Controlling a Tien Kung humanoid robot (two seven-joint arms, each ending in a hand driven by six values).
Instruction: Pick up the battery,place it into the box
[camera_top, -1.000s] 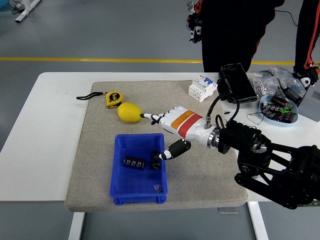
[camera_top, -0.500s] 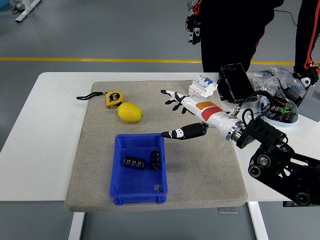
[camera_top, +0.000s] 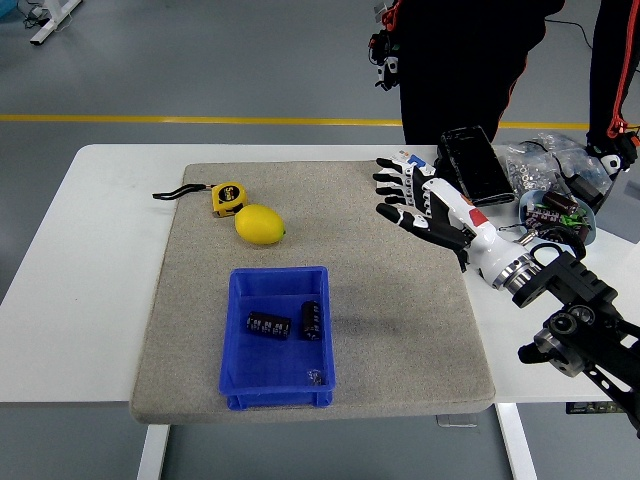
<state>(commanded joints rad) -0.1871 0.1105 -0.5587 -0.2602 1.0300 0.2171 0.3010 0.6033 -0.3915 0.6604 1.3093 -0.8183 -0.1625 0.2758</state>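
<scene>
Two black batteries (camera_top: 269, 325) (camera_top: 312, 320) lie side by side inside the blue box (camera_top: 240, 380) at the front of the grey mat. My right hand (camera_top: 405, 193) hovers over the mat's far right part, well away from the box, fingers spread and holding nothing. Its white forearm runs back to the black arm at the right edge. More dark batteries fill a light blue bowl (camera_top: 585, 237) on the table's right side. The left arm does not show.
A yellow lemon (camera_top: 260, 224) and a yellow tape measure (camera_top: 227, 198) sit at the mat's far left. A white breaker block (camera_top: 401, 160), a black device (camera_top: 474, 164) and plastic bags (camera_top: 545, 160) crowd the far right. A person in dark clothes stands behind the table.
My right hand has pulled back from the box's right rim, moving up and to the right with its fingers spread. One battery still lies in the box where the hand was.
</scene>
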